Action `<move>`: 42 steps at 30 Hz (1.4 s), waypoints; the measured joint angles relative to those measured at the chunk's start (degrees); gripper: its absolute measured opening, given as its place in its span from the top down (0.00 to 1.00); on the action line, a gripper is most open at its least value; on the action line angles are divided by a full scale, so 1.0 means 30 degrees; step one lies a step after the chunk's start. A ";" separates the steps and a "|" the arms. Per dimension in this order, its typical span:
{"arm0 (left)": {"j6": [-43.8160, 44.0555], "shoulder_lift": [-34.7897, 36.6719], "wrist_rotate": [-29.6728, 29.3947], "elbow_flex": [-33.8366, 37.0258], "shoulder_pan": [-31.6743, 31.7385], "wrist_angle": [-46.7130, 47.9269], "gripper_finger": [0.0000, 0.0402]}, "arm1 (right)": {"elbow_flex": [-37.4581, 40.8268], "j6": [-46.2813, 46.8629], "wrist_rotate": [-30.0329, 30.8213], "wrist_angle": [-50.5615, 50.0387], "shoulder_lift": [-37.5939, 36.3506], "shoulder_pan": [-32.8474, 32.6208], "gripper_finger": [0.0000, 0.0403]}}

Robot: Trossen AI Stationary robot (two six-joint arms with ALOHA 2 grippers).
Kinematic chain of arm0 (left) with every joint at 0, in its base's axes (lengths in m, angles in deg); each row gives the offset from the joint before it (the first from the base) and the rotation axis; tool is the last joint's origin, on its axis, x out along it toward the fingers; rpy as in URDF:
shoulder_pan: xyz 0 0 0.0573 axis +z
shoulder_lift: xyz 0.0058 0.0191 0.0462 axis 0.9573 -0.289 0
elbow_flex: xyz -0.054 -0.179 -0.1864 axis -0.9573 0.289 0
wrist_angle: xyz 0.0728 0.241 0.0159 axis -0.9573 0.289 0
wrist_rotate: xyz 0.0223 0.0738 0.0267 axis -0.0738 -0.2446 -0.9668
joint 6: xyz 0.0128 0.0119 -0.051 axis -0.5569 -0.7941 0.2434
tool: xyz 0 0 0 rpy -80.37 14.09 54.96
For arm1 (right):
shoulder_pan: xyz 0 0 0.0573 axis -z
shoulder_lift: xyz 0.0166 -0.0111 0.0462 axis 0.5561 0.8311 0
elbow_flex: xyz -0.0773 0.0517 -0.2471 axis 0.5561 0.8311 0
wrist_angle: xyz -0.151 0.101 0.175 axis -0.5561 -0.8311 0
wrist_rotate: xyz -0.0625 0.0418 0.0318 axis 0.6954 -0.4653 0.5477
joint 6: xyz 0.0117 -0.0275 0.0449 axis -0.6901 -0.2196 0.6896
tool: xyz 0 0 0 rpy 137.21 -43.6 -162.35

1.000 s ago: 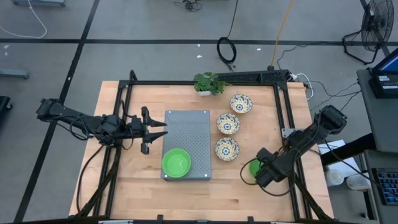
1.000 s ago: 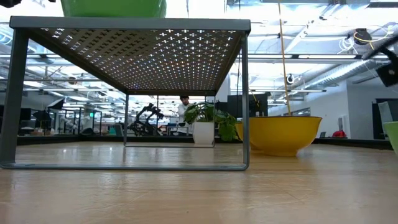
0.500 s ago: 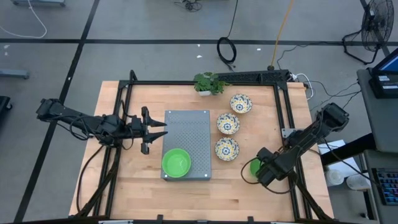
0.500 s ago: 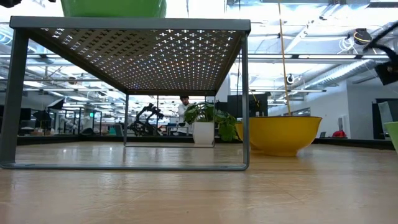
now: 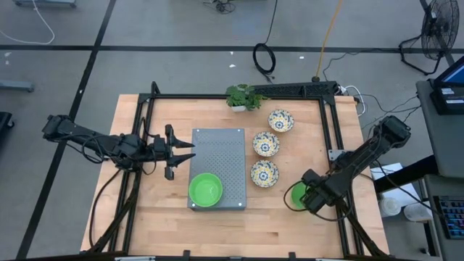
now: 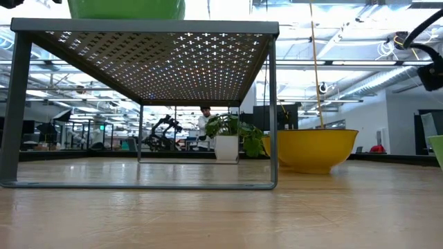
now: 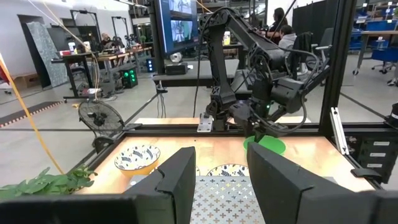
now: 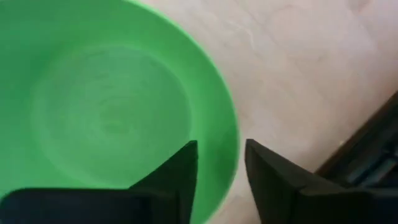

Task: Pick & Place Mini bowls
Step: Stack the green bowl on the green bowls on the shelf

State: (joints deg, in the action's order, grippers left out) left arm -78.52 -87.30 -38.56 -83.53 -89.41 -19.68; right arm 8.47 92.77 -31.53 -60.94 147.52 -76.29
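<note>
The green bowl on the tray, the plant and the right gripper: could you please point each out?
green bowl on the tray (image 5: 205, 190): high view, its inside.
plant (image 5: 243, 96): high view, leaves.
right gripper (image 8: 219, 163): right wrist view, between fingertips.

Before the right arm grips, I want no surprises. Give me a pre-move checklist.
1. Right gripper astride the green bowl rim: ok.
2. Its fingers shut on that rim: not ok, a gap shows.
3. Tray has free room apart from the second green bowl: ok.
4. Left gripper off the tray, open, beside its left edge: ok.
5. Floral bowls clear of the carry path: cannot tell.
</note>
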 joint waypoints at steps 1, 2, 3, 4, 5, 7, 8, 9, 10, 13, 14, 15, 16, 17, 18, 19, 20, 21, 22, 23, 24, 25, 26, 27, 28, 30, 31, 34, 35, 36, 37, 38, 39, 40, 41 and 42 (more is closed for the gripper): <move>0.0000 0.0000 0.0000 0.0000 0.0000 0.0000 0.63 | 0.0154 -0.0011 -0.0003 0.0350 0.0000 0.0000 0.73; 0.0000 0.0000 0.0000 0.0000 0.0000 0.0001 0.63 | 0.0313 -0.0090 -0.0019 0.0721 0.0000 0.0000 0.76; 0.0004 0.0000 0.0000 0.0000 0.0000 0.0000 0.63 | 0.0439 -0.0263 -0.0029 0.1036 0.0007 0.0000 0.80; 0.0000 0.0000 0.0000 0.0000 0.0000 0.0006 0.63 | 0.0556 -0.0474 -0.0034 0.1334 0.0003 0.0000 0.83; 0.0006 0.0000 0.0000 0.0000 0.0000 0.0007 0.63 | 0.0611 -0.0614 -0.0018 0.1550 0.0006 0.0000 0.87; 0.0007 0.0000 0.0000 0.0000 0.0000 0.0007 0.63 | 0.0607 -0.0991 -0.0005 0.1788 -0.0041 0.0007 0.94; 0.0007 0.0000 0.0000 0.0000 0.0000 0.0007 0.63 | 0.0594 -0.1142 0.0016 0.1835 -0.0149 0.0007 0.97; 0.0007 0.0000 0.0000 0.0000 0.0000 0.0007 0.63 | 0.0600 -0.1216 0.0069 0.1920 -0.0310 0.0007 0.98; 0.0007 0.0000 0.0000 0.0000 0.0000 0.0007 0.63 | 0.0600 -0.1240 0.0097 0.1979 -0.0482 0.0007 0.98; 0.0007 0.0000 -0.0001 0.0000 0.0000 0.0015 0.63 | 0.0630 -0.1496 0.0583 0.2131 -0.1343 -0.0029 0.98; 0.0007 0.0000 0.0000 0.0000 0.0000 0.0007 0.63 | 0.0630 -0.1621 0.0898 0.2275 -0.1724 -0.0039 0.99; 0.0007 0.0000 -0.0003 0.0000 0.0000 0.0011 0.63 | 0.0631 -0.1847 0.1243 0.2514 -0.2131 -0.0056 0.99; 0.0007 0.0000 0.0000 0.0000 0.0000 0.0015 0.63 | 0.0630 -0.2099 0.1577 0.2796 -0.2546 -0.0051 1.00; 0.0007 0.0000 -0.0006 0.0000 0.0000 0.0015 0.63 | 0.0634 -0.2424 0.2002 0.3094 -0.3005 -0.0051 1.00; 0.0007 0.0000 -0.0002 0.0000 0.0000 0.0015 0.63 | 0.0630 -0.2739 0.2450 0.3400 -0.3494 -0.0051 1.00; 0.0002 0.0000 -0.0002 0.0000 0.0000 0.0015 0.63 | 0.0630 -0.3014 0.2845 0.3681 -0.3976 -0.0051 1.00; 0.0007 0.0000 -0.0005 0.0000 -0.0001 0.0021 0.63 | 0.0630 -0.3261 0.3352 0.3983 -0.4428 -0.0064 1.00; 0.0007 0.0000 -0.0003 0.0000 0.0000 0.0019 0.63 | 0.0630 -0.3585 0.3958 0.4342 -0.4879 -0.0136 1.00; 0.0007 0.0000 -0.0003 0.0000 0.0000 0.0015 0.63 | 0.0633 -0.4047 0.4740 0.4693 -0.5325 -0.0233 1.00; 0.0007 0.0000 -0.0007 0.0000 -0.0003 0.0019 0.63 | 0.0638 -0.4677 0.5431 0.5177 -0.5751 -0.0316 1.00; 0.0000 0.0000 -0.0007 0.0000 -0.0003 0.0019 0.63 | 0.0638 -0.5553 0.6220 0.5882 -0.6165 -0.0390 1.00; 0.0000 0.0000 -0.0007 0.0000 0.0000 0.0022 0.63 | 0.0630 -0.6569 0.7063 0.6495 -0.6530 -0.0459 1.00; 0.0000 0.0000 -0.0007 0.0000 0.0000 0.0015 0.63 | 0.0630 -0.7841 0.7937 0.7260 -0.6908 -0.0509 1.00; 0.0000 0.0000 -0.0007 0.0000 0.0000 0.0021 0.63 | 0.0630 -0.9288 0.8892 0.8124 -0.7218 -0.0518 1.00; 0.0000 0.0000 -0.0007 0.0000 0.0000 0.0022 0.63 | 0.0630 -1.1037 1.0090 0.9280 -0.7531 -0.0517 1.00; 0.0004 0.0000 -0.0010 0.0000 0.0000 0.0010 0.63 | 0.0630 -1.5010 1.2667 1.1979 -0.7895 -0.0451 1.00; 0.0000 0.0000 -0.0007 0.0000 0.0000 -0.0011 0.63 | 0.0630 -1.7246 1.3981 1.3518 -0.7965 -0.0348 1.00; 0.0000 0.0000 -0.0015 0.0000 -0.0001 -0.0036 0.63 | 0.1153 -2.4326 1.6664 2.0099 -0.7737 0.0441 1.00; 0.0000 0.0000 -0.0015 0.0000 0.0000 -0.0036 0.63 | 0.1620 -2.6567 1.6923 2.2871 -0.7547 0.0844 1.00; 0.0006 0.0000 -0.0015 0.0000 -0.0004 -0.0036 0.63 | 0.2139 -2.8567 1.6559 2.5609 -0.7317 0.1358 1.00; 0.0034 -0.0005 -0.0009 0.0000 0.0000 -0.0036 0.63 | 0.2698 -3.0323 1.5491 2.8334 -0.7026 0.1955 1.00; 0.0284 -0.0121 0.0105 0.0000 0.0000 -0.0072 0.63 | 0.3223 -3.1807 1.4134 3.0729 -0.6680 0.2655 1.00; 0.0636 -0.0338 0.0465 0.0000 0.0000 -0.0159 0.63 | 0.3669 -3.3216 1.2623 3.2709 -0.6292 0.3329 1.00; 0.0885 -0.0601 0.1049 0.0000 0.0000 -0.0192 0.63 | 0.3977 -3.4665 1.1579 3.4078 -0.5866 0.3926 1.00; 0.0898 -0.0996 0.1764 0.0000 0.0000 -0.0338 0.63 | 0.4107 -3.6194 1.1348 3.5047 -0.5358 0.4415 1.00; 0.0588 -0.1498 0.2466 0.0000 0.0000 -0.0717 0.63 | 0.4120 -3.7822 1.1690 3.5908 -0.4811 0.4862 1.00</move>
State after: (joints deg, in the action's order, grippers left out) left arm -76.76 -91.80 -31.16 -83.53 -89.41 -21.84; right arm 20.83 -20.70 3.54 46.78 133.09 -61.70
